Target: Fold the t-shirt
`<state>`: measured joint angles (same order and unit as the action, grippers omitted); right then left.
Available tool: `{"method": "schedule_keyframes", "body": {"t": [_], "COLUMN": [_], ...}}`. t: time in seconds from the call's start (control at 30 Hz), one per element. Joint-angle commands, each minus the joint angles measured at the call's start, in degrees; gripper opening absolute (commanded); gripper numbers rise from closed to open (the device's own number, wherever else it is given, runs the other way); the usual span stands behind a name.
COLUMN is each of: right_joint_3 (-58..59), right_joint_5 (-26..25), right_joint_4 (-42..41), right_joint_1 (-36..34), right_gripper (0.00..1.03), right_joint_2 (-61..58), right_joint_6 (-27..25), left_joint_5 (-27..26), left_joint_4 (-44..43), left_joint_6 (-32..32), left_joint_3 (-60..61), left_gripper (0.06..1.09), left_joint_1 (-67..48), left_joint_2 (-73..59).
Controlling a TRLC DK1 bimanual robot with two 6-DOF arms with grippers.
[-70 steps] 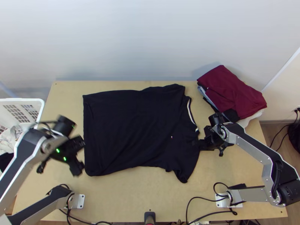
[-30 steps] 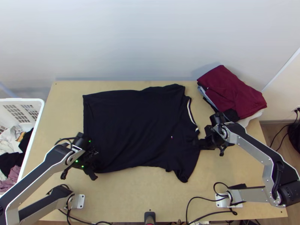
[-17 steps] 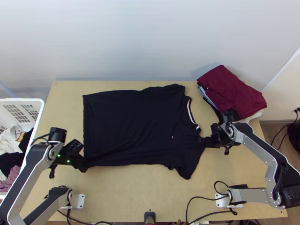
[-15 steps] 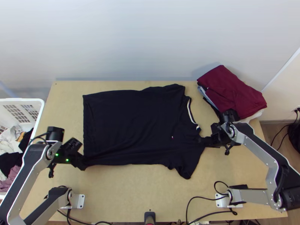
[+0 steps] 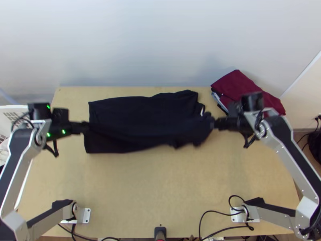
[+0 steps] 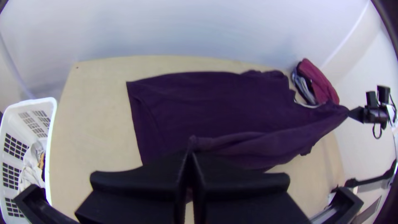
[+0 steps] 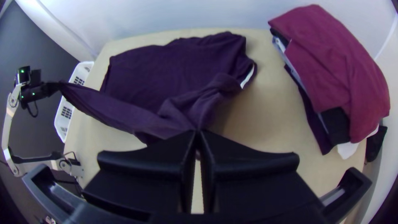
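Above the wooden table (image 5: 160, 201), the near side of the spread t-shirt (image 5: 140, 108) is now raised and carried farther, pinched shut at left and right by the left gripper (image 5: 85, 127) and right gripper (image 5: 216, 123); folding seems begun.

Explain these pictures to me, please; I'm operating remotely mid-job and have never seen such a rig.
Two robot arms, left and right, work over a wooden table. The top view looks steeply down from above its near edge. Each wrist view comes from a camera on one arm, its own black fingers at the bottom.

A dark t-shirt lies with its far part spread and its near side lifted. The left hand pinches it at the hem end, the right hand near the collar.

Far right sits a clothes stack, dark red on top; left stands a white basket holding laundry.
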<state>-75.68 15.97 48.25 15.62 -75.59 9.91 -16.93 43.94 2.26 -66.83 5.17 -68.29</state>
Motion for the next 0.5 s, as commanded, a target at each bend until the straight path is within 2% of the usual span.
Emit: {"method": "schedule_keyframes", "body": {"t": [0.0,0.17,0.47], "right_joint_3": [-8.34,-22.14,-46.93], "right_joint_5": [0.12,0.12,-0.23], "right_joint_4": [0.71,0.71,0.71], "right_joint_1": [-0.5,-1.99,-4.45], "right_gripper": [0.03,0.03,0.03], "right_joint_2": [-3.95,-10.36,-22.32], "right_joint_6": [1.51,2.13,2.39], "left_joint_5": [0.4,2.34,4.27], "left_joint_4": [-1.32,-3.16,-5.01], "left_joint_6": [-5.34,-10.35,-14.48], "left_joint_3": [-6.56,-17.02,-40.84], "left_gripper": [0.1,0.09,0.09], "left_joint_1": [2.3,5.2,7.57], "left_joint_2": [-3.51,-8.35,-17.4]}}
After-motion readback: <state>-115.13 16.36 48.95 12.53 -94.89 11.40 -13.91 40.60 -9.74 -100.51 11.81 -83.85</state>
